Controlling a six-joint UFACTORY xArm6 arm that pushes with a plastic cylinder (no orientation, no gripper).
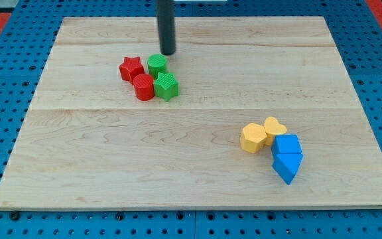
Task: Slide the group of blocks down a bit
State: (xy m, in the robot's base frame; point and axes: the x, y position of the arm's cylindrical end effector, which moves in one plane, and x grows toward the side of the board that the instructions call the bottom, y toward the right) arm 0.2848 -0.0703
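A tight group of blocks lies in the upper left part of the wooden board [111,159]: a red star [131,68], a green cylinder [156,64], a red cylinder [144,87] and a green star [166,86]. My tip [168,52] stands just above the green cylinder, toward the view's top, close to it and slightly to its right. I cannot tell if it touches it.
A second cluster lies at the lower right: a yellow hexagon [253,138], a yellow heart [275,128], a blue block [288,144] and a blue triangular block [286,166]. A blue pegboard surface [5,166] surrounds the board.
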